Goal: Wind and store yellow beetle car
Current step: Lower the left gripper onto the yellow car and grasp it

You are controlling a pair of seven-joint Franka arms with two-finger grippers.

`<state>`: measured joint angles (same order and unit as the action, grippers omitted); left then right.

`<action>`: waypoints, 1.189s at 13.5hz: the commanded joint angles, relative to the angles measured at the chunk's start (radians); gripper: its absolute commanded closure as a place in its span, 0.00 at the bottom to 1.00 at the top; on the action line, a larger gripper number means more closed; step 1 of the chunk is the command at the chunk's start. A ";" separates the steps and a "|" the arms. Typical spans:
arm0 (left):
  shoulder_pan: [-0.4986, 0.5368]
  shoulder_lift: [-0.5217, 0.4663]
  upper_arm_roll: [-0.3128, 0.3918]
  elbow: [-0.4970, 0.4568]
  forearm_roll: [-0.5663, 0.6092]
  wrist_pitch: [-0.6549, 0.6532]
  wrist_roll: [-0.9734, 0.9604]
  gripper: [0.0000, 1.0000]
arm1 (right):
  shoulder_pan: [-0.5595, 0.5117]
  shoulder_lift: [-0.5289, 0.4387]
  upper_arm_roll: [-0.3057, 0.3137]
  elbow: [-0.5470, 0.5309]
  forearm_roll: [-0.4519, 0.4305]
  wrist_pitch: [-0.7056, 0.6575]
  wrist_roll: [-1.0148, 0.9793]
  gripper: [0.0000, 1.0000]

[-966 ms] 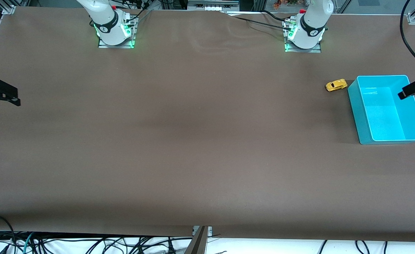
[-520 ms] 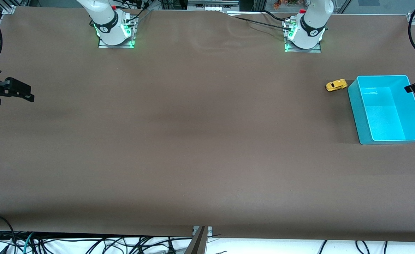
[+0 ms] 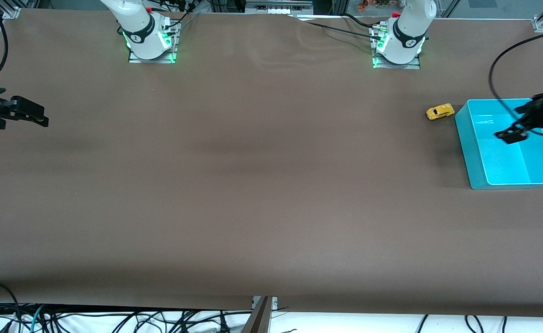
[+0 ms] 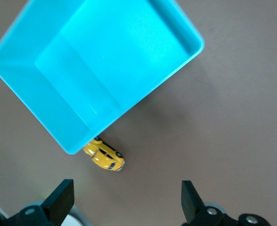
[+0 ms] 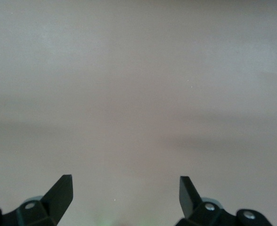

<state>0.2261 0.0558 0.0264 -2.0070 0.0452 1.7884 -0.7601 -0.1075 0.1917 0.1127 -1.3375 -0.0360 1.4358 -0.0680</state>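
We have the yellow beetle car [image 3: 439,112] resting on its wheels on the brown bench [image 3: 262,185], just beside the turquoise bin [image 3: 466,138], at the bin's corner that lies toward the robots' bases and toward the right arm's end. Car and bin look almost touching in the left wrist view, though we cannot say whether they meet.

Our left gripper [image 3: 511,134] hangs in the air over the open bin, its fingers [image 4: 61,200] spread fully apart and holding nothing. From those fingers the car lies off past the bin's rim, toward the right arm's end of the bench and a little toward the bases. In the left wrist view the car [image 4: 104,157] sits between the two fingertips' line of sight but nearer one finger than the other, so we judge that the gripper needs to shift sideways as well as come down.

The car's long axis runs roughly along the bench's length, slightly slanted, with one end pointing at the bin wall. We judge that the fingers should close across its narrow sides.

Our right gripper [image 3: 26,113] waits over bare bench at the right arm's end, well apart from the car, fingers [image 5: 58,193] wide and empty. The left arm is plainly the nearer one.
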 commanded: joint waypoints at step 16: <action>-0.100 -0.057 0.236 -0.699 0.248 0.744 -0.801 0.00 | 0.003 -0.011 -0.011 -0.017 0.011 -0.011 0.017 0.00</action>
<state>0.1324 0.0177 0.2145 -2.6536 0.2501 2.4715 -1.5258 -0.1054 0.1920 0.1015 -1.3459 -0.0360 1.4349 -0.0616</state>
